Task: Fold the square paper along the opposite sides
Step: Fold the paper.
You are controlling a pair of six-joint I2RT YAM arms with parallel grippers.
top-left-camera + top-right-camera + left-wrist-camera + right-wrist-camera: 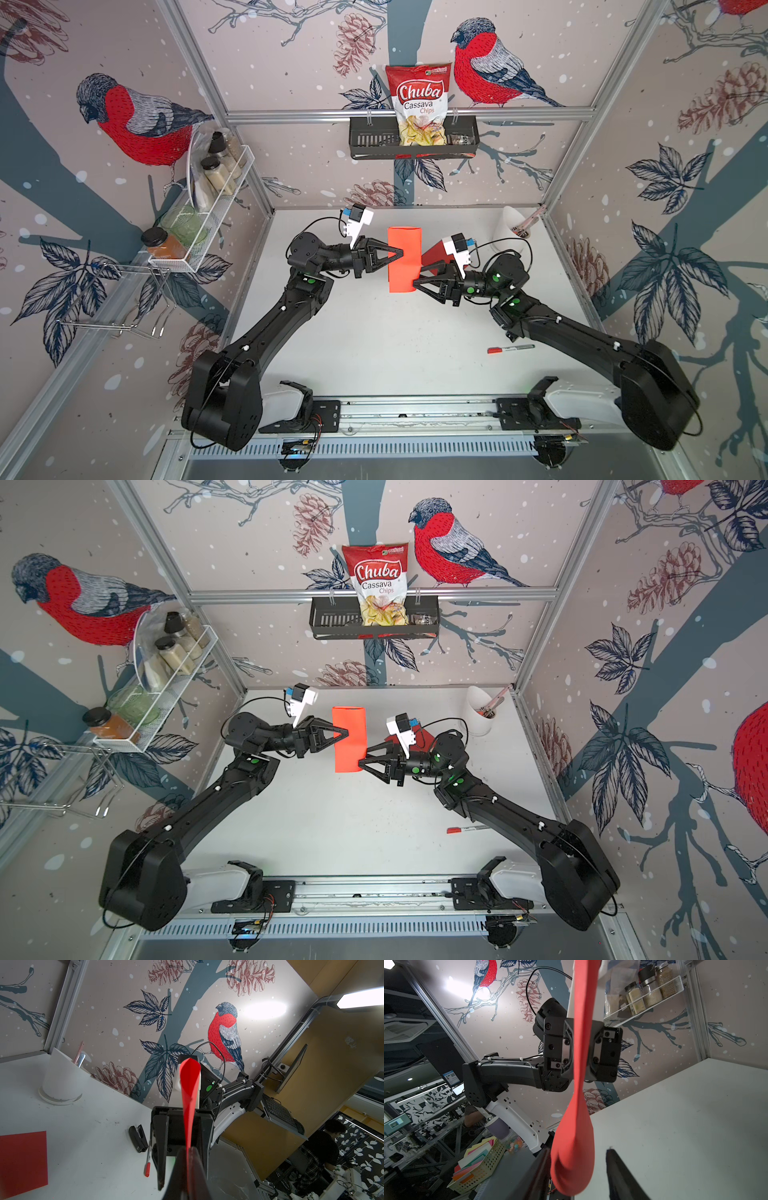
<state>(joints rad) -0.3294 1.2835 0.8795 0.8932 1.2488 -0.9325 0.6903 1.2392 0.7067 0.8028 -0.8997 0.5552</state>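
1. The left gripper (401, 254) is clamping a folded-over red paper (405, 239) and holding it in the air above the white table (374, 332).
2. The right gripper (415, 286) is standing with jaws apart around the paper's near end.
3. Behind them, a bag (419, 104) reading "Chuba Cassava Chips" is sitting in a black wall basket (365, 137).

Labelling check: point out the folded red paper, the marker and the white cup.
folded red paper (405, 240): in a top view, upper half.
marker (512, 348): in a top view, mid barrel.
white cup (507, 227): in a top view, outer wall.
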